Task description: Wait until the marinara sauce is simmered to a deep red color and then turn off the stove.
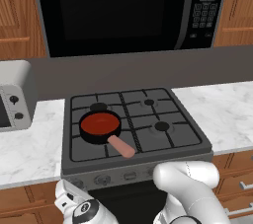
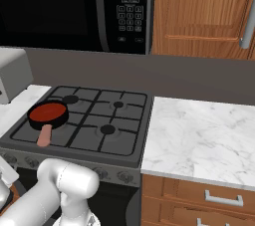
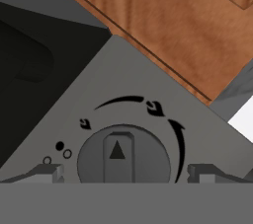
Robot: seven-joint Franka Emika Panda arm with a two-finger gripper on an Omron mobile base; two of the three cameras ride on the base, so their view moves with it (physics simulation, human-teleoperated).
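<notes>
The sauce (image 1: 100, 123) lies as a flat red disc in a small black pan (image 1: 94, 136) on the near-left burner of the stove (image 1: 190, 134), the pan's pinkish handle (image 1: 121, 146) pointing toward the near edge. In the right base view the sauce (image 2: 48, 111) reads as a fairly deep red, so the waiting part of the task looks about done, though how deep the colour must get is a judgement.

The step in hand appears to be the reach for the control. The arm is folded low in front of the stove, with the hand down at the left end of the row of front knobs. In the hand view a round grey knob (image 3: 123, 156) sits dead ahead, between the two fingertips (image 3: 44, 172), its raised bar and arrow pointing up in that view, with flame marks and an arc printed around it. The gripper (image 3: 124, 176) is spread wide, one tip on each side of the knob and apart from it, holding nothing.

Next, the hand likely needs to move forward until the tips flank the knob's bar, pinch it, then rotate it to the off mark. Which burner this knob serves cannot be confirmed from here.
</notes>
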